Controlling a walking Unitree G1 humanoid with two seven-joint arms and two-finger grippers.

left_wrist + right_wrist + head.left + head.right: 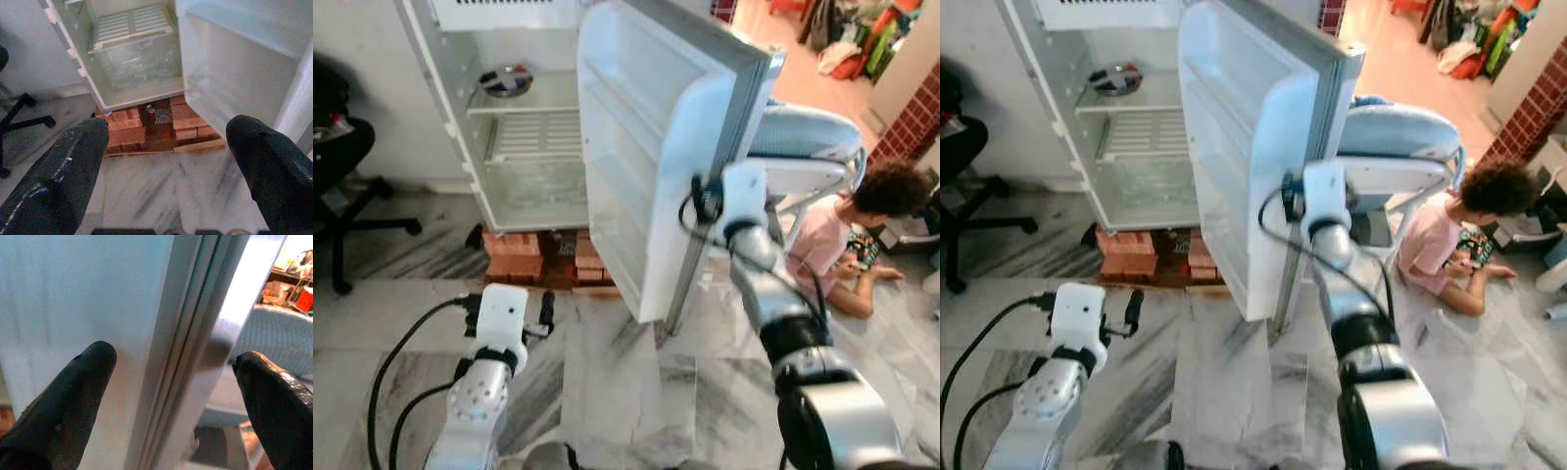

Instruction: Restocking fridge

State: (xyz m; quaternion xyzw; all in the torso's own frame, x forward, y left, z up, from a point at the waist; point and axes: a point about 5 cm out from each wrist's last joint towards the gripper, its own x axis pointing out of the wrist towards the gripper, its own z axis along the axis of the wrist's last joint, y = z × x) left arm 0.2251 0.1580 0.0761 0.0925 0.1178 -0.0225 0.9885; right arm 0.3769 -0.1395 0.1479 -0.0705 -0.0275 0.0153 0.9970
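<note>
The white fridge [524, 117] is standing open on bricks [514, 257]. The right end effector [171, 377], fingers spread, is straddling the door [646, 147] edge; the left end effector [166, 161] is hanging spread.

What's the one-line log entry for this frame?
fridge door: open | right gripper: open, straddling door edge | left gripper: open, empty, low before fridge | shelf: bowl
</note>
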